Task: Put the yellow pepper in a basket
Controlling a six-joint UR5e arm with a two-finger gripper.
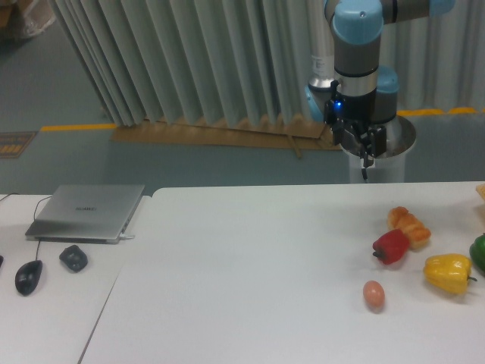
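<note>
The yellow pepper [447,273] lies on the white table [250,265] near the right edge, glossy and lobed, with its dark stem pointing right. My gripper [362,150] hangs high above the table's far edge, well behind and to the left of the pepper. Its dark fingers point down and stand apart, open, with nothing between them. The basket is out of view.
A red pepper [391,246] touches an orange-tan bread-like item [410,226] just left of the yellow pepper. An egg [373,295] lies in front of them. A green thing [479,252] and a tan sliver [481,191] are cut off by the right edge. Laptop [87,212] and mouse [28,276] sit far left.
</note>
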